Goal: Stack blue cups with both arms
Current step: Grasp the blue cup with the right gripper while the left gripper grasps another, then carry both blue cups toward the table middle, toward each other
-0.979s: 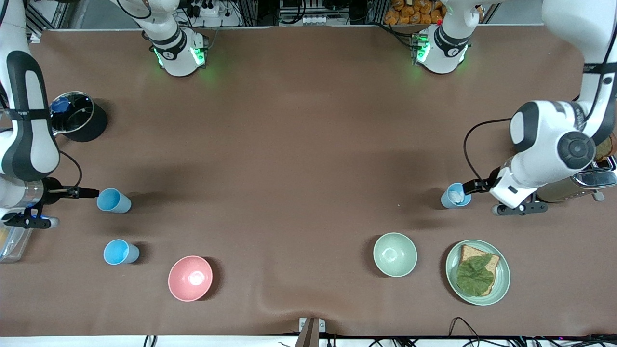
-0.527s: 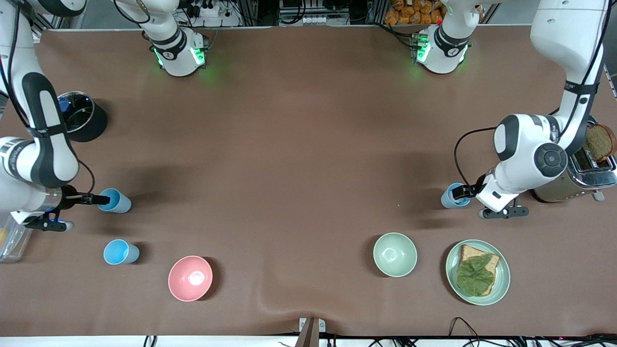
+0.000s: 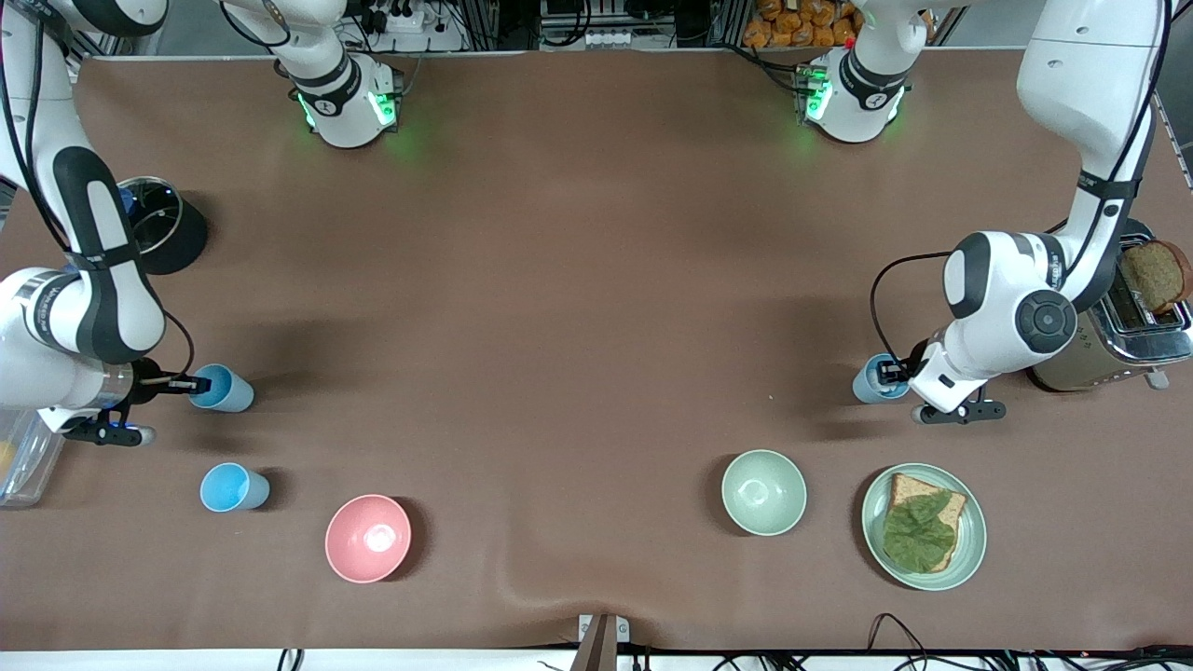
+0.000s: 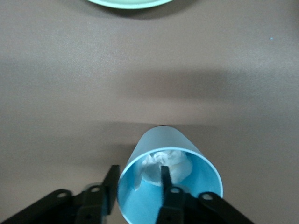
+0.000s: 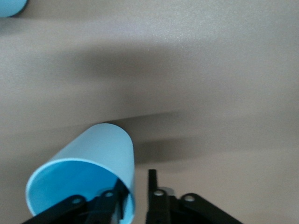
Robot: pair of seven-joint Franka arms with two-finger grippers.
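Smooth tapered plastic blue cup [image 3: 226, 389] near right arm's table end, right gripper [image 5: 135, 198] fingers astride its rim w/ a gap, greyer blue cup [image 4: 169, 175] holding crumpled white wad [image 4: 164, 165] near left arm's end, left gripper [image 4: 138, 179] likewise, third blue cup [image 3: 233, 487] nearer front edge, matte brown tablecloth [image 3: 559, 280].

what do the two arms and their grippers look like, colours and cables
Both arms are glossy white with rounded segments, black bands at the joints and thin black cables looping along them. Each base glows green. The left gripper and right gripper are dark, with slim black fingers.
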